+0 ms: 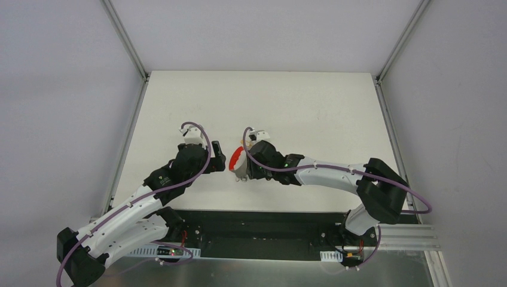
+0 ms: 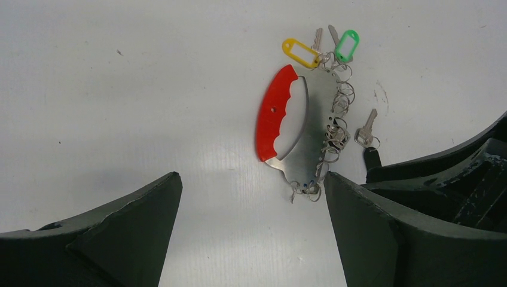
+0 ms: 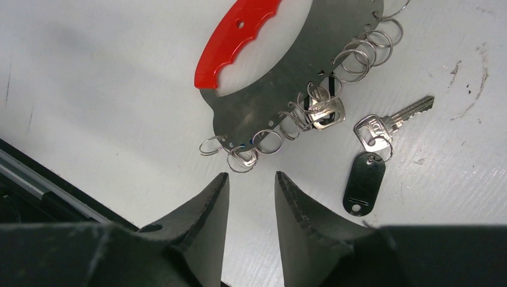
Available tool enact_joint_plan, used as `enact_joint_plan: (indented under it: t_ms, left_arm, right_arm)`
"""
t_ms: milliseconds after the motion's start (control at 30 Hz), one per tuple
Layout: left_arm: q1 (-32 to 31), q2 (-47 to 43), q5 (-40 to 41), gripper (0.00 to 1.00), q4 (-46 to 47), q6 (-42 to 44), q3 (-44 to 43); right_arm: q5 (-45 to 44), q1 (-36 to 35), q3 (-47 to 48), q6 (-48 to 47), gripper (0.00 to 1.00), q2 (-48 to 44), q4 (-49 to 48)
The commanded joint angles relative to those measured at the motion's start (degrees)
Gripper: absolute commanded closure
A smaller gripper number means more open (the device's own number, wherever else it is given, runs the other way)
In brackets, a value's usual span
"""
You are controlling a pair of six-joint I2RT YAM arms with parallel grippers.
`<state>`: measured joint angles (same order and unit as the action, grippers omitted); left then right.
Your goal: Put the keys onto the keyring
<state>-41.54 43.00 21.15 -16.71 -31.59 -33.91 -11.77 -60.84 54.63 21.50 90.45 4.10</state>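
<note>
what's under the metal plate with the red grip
Only the white table shows around the metal plate; split rings and a key overlap its edge. Anything beneath is covered.

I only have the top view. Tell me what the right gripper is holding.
Observer: Nothing. The right gripper is slightly open and empty, its tips just short of the keyring.
Operator: Count the loose keys for me.
Observer: One that I can see: the black-tagged key lies beside the keyring, not attached to it.
Operator: Now report the left gripper.
Observer: The left gripper is wide open and empty.
</note>
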Motion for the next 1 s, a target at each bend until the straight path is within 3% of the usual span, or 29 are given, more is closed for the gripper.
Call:
enact_joint_plan:
  t_ms: [0, 533, 967]
  left_arm:
    - [0.3, -1.0, -0.9, 0.11, 1.1, -1.6, 0.5]
    - [0.3, -7.0, 0.0, 0.1, -2.8, -4.0, 1.0]
    - [0.3, -7.3, -0.9, 0.1, -3.3, -4.1, 1.0]
  right_arm:
    - [-0.9, -0.8, -0.4, 3.0, 0.62, -0.8, -0.3]
    - [-6.2, -4.2, 4.0, 13.0, 0.56, 4.1, -0.3]
    - [-11.3, -4.1, 4.2, 13.5, 0.57, 7.6, 1.1]
